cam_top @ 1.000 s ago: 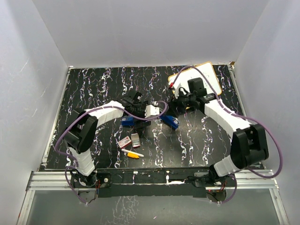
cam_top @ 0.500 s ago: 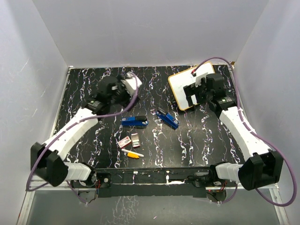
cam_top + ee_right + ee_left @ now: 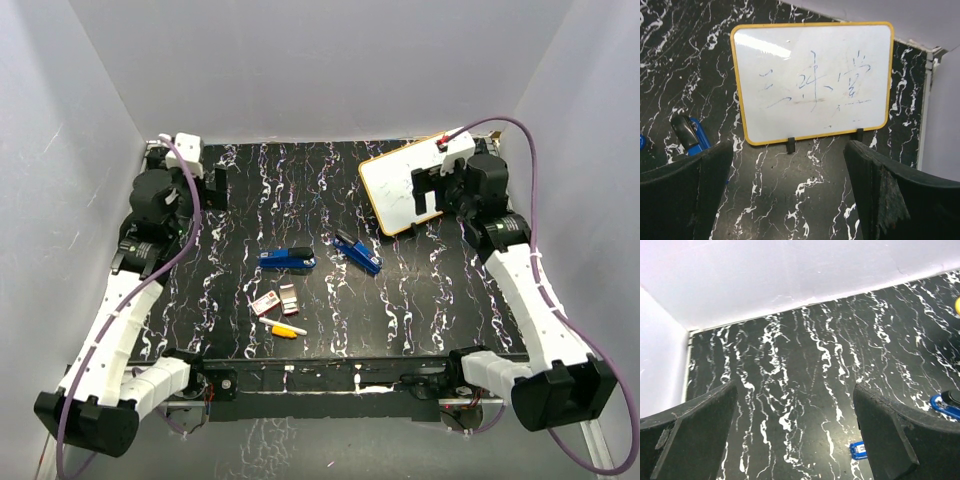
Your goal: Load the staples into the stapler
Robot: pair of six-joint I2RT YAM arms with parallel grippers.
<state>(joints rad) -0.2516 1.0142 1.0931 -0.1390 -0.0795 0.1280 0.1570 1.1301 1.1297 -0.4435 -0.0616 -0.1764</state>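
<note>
Two arms are raised at opposite sides of the black marbled table [image 3: 450,290], neither holding anything. The left gripper [image 3: 215,187] is at the far left corner, its jaws spread wide; the wrist view shows only tabletop between its fingers [image 3: 690,440]. The right gripper [image 3: 430,190] is at the far right, over the near edge of the whiteboard [image 3: 400,170], equally wide open and empty. The staples lie near the table's centre, well apart from both grippers: a red-and-white box [image 3: 266,304] with a grey strip [image 3: 289,297] just to its right. Beyond them lie the left stapler [image 3: 288,259] and the right stapler [image 3: 358,252], both blue. A yellow-and-white marker [image 3: 283,327] lies just nearer than the box.
</note>
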